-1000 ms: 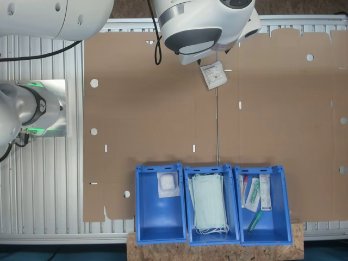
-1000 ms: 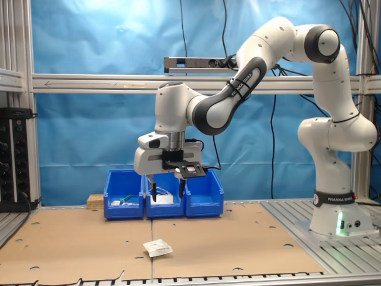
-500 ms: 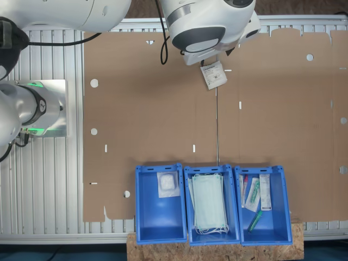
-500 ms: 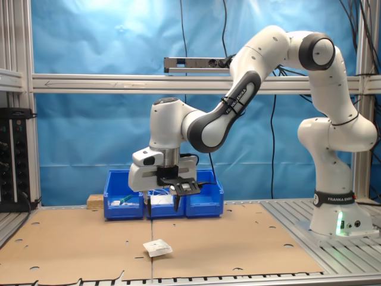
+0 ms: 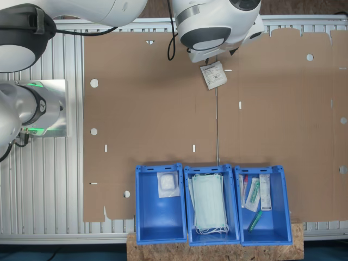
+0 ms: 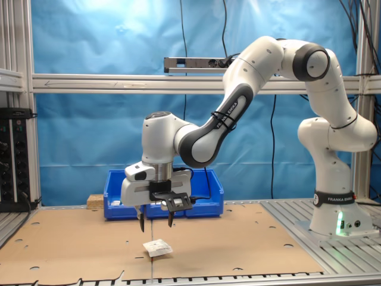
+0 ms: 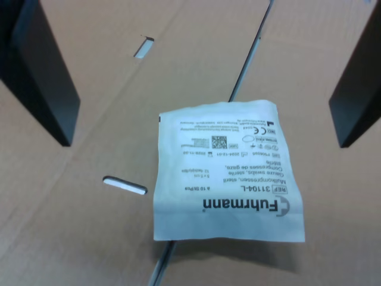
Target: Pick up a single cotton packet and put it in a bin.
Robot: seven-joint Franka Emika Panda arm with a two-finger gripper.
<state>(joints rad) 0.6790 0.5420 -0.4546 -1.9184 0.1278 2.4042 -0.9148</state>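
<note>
One cotton packet [image 7: 229, 173] lies on the cardboard sheet [image 7: 107, 226] right below the gripper [image 6: 155, 226], which hangs above it with its two dark fingers [image 7: 38, 65] spread wide and nothing between them. In the wrist view the packet sits between the fingers, nearly square to them, and one corner looks slightly lifted off the sheet. For a clean pick, I would keep the wrist turned so the fingers face the packet's two long edges, come straight down until the tips nearly touch the cardboard, then close gently; a thin pouch like this will probably bow upward and give the pads something to pinch. Pressing hard risks scraping the cardboard or sliding the packet along the seam beneath it.

The packet is flat, white, soft-looking, rectangular, with dark print on its face. Beyond the gripper stand three blue plastic bins [image 5: 210, 205], rigid and open-topped.
</note>
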